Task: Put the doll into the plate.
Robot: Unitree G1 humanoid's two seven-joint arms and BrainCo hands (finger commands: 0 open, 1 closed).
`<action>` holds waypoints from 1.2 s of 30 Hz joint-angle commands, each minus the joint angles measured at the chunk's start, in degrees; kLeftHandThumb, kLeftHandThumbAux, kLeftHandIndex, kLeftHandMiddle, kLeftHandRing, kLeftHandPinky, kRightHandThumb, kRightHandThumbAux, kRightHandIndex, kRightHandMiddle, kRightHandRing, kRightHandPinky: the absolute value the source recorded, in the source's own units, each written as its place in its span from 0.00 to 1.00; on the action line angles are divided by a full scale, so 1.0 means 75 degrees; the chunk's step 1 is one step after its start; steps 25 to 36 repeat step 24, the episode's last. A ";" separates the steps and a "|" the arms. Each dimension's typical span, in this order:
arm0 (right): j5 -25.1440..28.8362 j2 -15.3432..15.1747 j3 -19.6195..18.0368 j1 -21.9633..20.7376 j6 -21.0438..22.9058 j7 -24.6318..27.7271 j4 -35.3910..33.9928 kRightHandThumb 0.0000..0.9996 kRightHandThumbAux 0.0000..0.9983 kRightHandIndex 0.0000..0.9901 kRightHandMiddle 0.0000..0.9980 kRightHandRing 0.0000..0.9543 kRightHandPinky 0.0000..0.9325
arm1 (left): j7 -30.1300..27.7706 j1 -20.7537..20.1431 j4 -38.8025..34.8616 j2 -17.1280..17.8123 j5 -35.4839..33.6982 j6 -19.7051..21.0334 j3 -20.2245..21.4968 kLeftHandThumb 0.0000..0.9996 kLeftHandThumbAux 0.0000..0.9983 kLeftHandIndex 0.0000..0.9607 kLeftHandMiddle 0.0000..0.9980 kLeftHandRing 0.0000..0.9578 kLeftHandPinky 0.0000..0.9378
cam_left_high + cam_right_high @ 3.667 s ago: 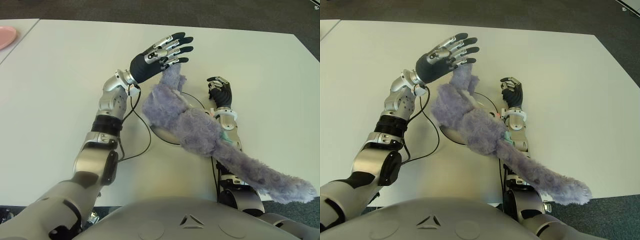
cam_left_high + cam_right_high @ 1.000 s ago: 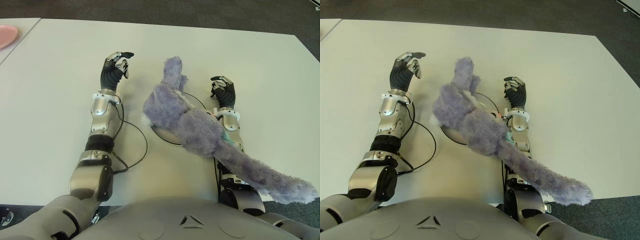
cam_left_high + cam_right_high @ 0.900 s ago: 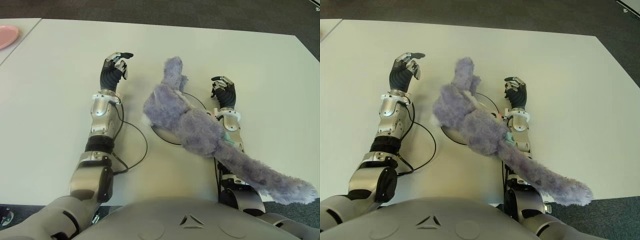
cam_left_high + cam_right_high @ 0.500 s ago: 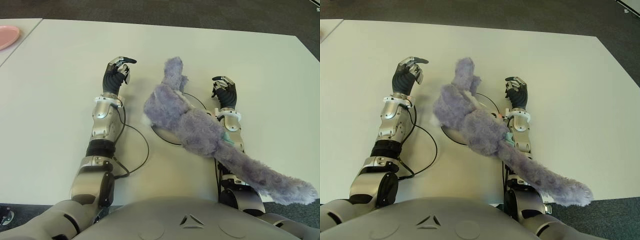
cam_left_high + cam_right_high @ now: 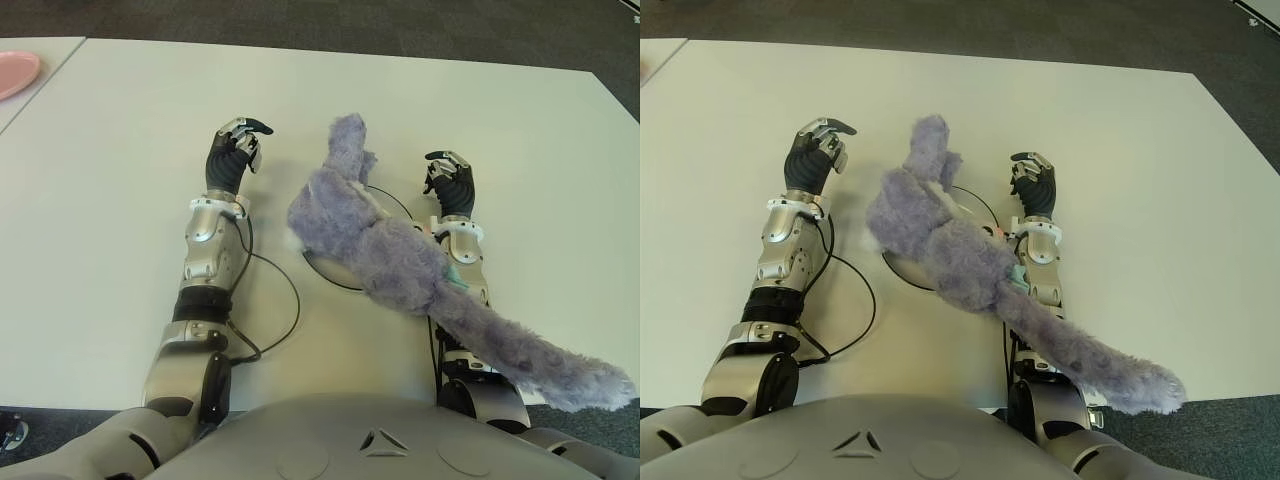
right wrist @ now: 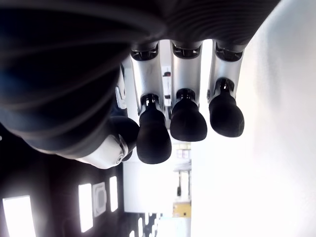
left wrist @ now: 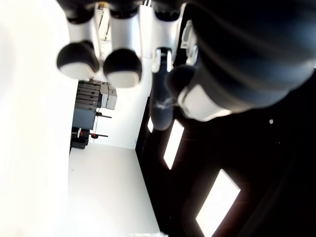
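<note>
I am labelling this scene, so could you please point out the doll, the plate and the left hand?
doll (image 5: 375, 245), left eye view, on its furry purple body.
plate (image 5: 330, 274), left eye view, on the near rim left of the doll.
left hand (image 5: 230, 155), left eye view, on its dark back.

A wide white table (image 5: 110, 220) fills the room's middle. Dark carpet (image 5: 400, 25) lies beyond it at twelve o'clock. A pink dish (image 5: 15, 72) sits on a second table at ten o'clock

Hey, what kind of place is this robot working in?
Probably an indoor lab or office test room: a large plain white table on dark carpet, bearing only a fluffy purple plush doll over a round white plate, plus a pink dish on a neighbouring table.
</note>
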 commanded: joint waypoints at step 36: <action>-0.0008 0.0213 0.0059 0.1021 0.0213 -0.0053 -0.0250 0.71 0.72 0.45 0.77 0.83 0.79 | 0.0321 0.0708 0.0098 -0.0207 0.0208 0.0759 -0.0147 0.71 0.71 0.46 0.89 0.93 0.93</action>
